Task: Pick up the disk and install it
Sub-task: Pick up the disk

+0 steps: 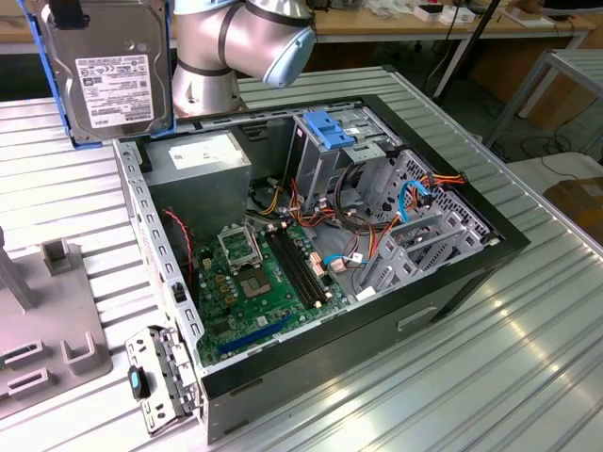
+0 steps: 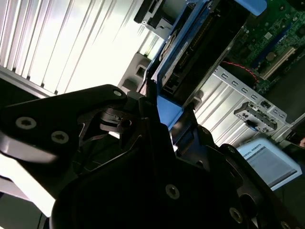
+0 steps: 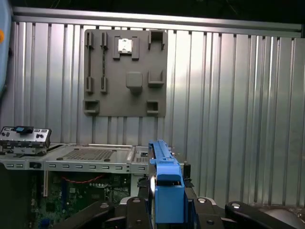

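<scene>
The disk (image 1: 108,71) hangs upright in the air at the exterior view's top left. Its grey metal face and white label face the camera, and a light-blue bracket runs along its edges. My gripper (image 1: 68,13) is shut on its upper edge. It hangs above the ribbed table, just beyond the open computer case's (image 1: 471,273) back left corner. In the first wrist view the disk (image 3: 164,191) is seen edge-on, blue bracket forward, clamped in the gripper (image 3: 164,212). In the second wrist view the disk (image 2: 190,52) juts out from the black gripper (image 2: 159,107).
The open case holds a green motherboard (image 1: 264,273), a grey power-supply box (image 1: 203,155), a metal drive cage with a blue latch (image 1: 330,127) and bundled cables (image 1: 377,226). A grey fixture plate (image 1: 47,325) lies at the exterior view's left. A loose metal bracket (image 1: 158,377) sits by the case front.
</scene>
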Action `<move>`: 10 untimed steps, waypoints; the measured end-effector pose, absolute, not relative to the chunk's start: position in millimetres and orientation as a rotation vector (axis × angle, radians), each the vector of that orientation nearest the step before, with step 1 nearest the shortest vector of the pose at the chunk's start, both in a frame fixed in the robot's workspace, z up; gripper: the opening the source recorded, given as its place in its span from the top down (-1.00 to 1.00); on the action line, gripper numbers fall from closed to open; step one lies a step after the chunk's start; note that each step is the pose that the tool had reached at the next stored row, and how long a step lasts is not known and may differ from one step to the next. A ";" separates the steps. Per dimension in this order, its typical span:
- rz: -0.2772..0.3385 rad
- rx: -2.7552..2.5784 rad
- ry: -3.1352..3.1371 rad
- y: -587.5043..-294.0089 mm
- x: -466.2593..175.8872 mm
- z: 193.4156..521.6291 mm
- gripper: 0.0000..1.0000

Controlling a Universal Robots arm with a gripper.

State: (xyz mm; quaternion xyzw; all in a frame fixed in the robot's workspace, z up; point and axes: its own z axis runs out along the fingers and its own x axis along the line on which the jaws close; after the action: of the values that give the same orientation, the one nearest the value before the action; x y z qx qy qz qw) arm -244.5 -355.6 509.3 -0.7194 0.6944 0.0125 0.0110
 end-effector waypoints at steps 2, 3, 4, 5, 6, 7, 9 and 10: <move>0.039 -2.244 2.166 -355.6 -235.9 509.3 0.27; 0.039 -2.244 2.166 -355.6 -232.7 509.3 0.27; 0.039 -2.244 2.166 -355.6 -227.3 509.2 0.27; 0.039 -2.244 2.166 -355.6 -223.1 509.3 0.27; 0.039 -2.244 2.166 -355.6 -216.1 509.3 0.27; 0.039 -2.244 2.166 -355.6 -204.3 509.2 0.27; 0.039 -2.244 2.166 -355.6 -184.5 509.3 0.27; 0.039 -2.244 2.166 -355.6 -178.6 509.3 0.27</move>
State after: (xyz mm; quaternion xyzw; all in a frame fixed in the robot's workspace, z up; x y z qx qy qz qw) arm -178.6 -355.6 509.3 -0.7194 0.6944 0.0125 0.0110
